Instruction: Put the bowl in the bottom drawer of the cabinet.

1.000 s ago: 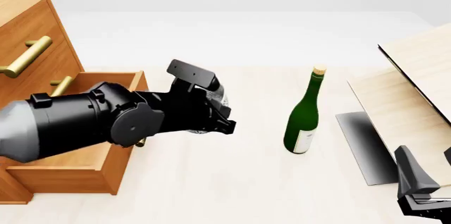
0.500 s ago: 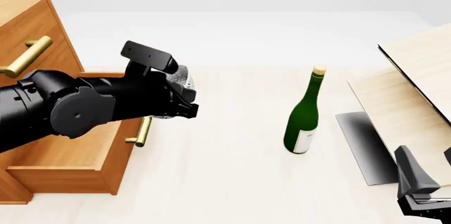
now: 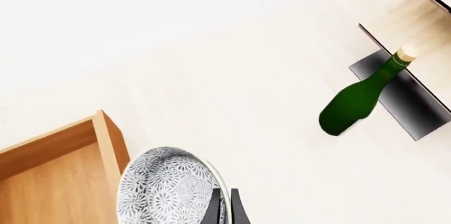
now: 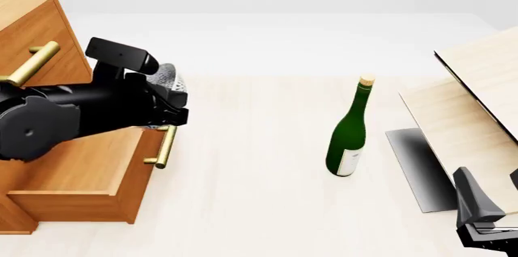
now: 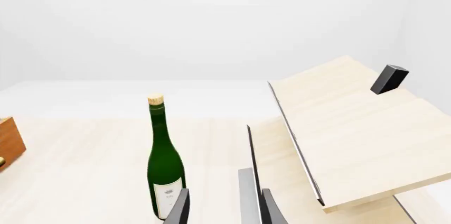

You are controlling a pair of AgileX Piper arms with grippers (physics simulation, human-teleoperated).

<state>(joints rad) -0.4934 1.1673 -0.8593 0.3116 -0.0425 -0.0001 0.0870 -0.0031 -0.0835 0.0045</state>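
Note:
The bowl [image 4: 166,77], white with a fine grey pattern, hangs tilted on edge in my left gripper [image 4: 172,92], which is shut on its rim. It sits just above the right-hand wall of the bottom drawer [image 4: 89,163], which stands pulled out of the cabinet [image 4: 36,26]. In the left wrist view the bowl [image 3: 166,188] is pinched between the fingers [image 3: 213,209] beside the drawer's wooden wall [image 3: 109,147]. My right gripper [image 4: 486,223] rests low at the near right, open and holding nothing; the bottle stands to the left of its fingers [image 5: 181,207].
A green bottle [image 4: 348,130] with a cork stands upright mid-table. A pale slanted board structure [image 4: 477,87] with a dark base plate [image 4: 417,166] fills the right side. The drawer's brass handle [image 4: 166,146] juts toward the table's middle.
My left arm has carried the bowl leftward and slightly up, from mid-table beside the drawer front to above the open drawer's right wall. The right arm has stayed still.

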